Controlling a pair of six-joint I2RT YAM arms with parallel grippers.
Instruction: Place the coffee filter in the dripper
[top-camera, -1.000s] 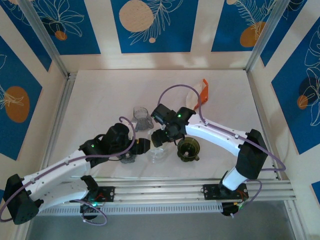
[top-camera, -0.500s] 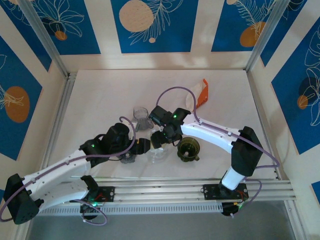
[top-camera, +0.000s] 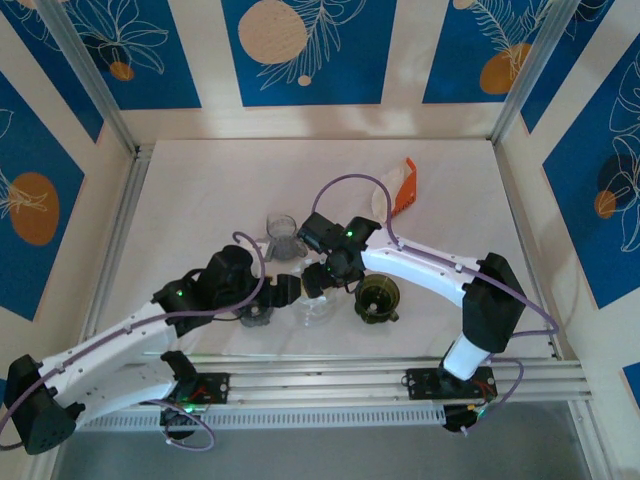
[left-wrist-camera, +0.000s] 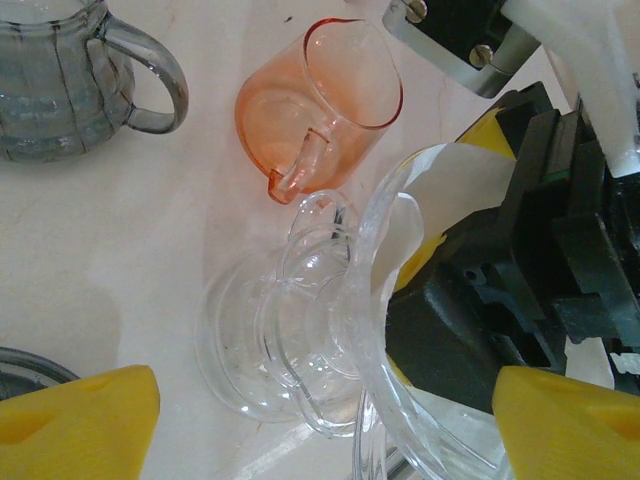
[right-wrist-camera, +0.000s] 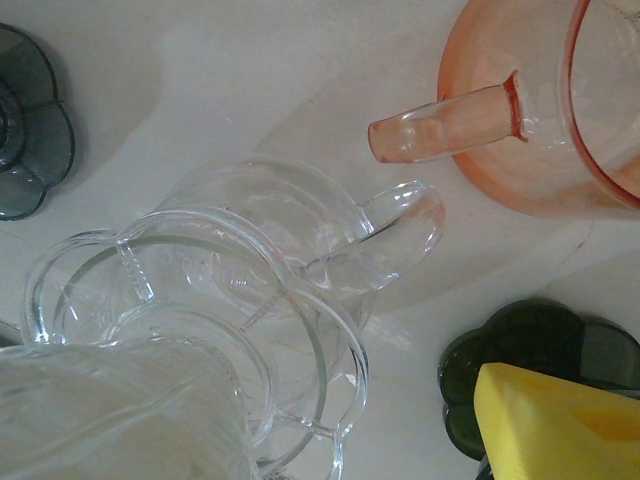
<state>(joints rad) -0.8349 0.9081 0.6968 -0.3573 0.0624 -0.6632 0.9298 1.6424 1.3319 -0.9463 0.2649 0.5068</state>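
The clear glass dripper (top-camera: 314, 309) stands between both grippers at the table's front middle. In the left wrist view the clear glass dripper (left-wrist-camera: 285, 350) looks tilted, its flower-shaped base to the left and its wide rim to the right. The white coffee filter (left-wrist-camera: 445, 185) pokes out of that rim, against the right gripper's black body and yellow pads. My left gripper (left-wrist-camera: 325, 425) is open, its yellow fingertips (left-wrist-camera: 80, 420) wide on either side of the dripper. My right gripper (top-camera: 319, 279) is open above the dripper; one yellow fingertip (right-wrist-camera: 545, 420) shows, and the filter (right-wrist-camera: 100, 420) lies in the cone.
An orange-pink glass cup (left-wrist-camera: 320, 100) and a grey glass mug (top-camera: 282, 236) stand just behind the dripper. A dark green dripper (top-camera: 378, 298) sits to its right and a grey one (top-camera: 257, 316) to its left. An orange filter packet (top-camera: 402, 188) lies at the back right.
My left gripper's jaws have spread wider around the dripper. The right arm shifted slightly left early on and has since held still.
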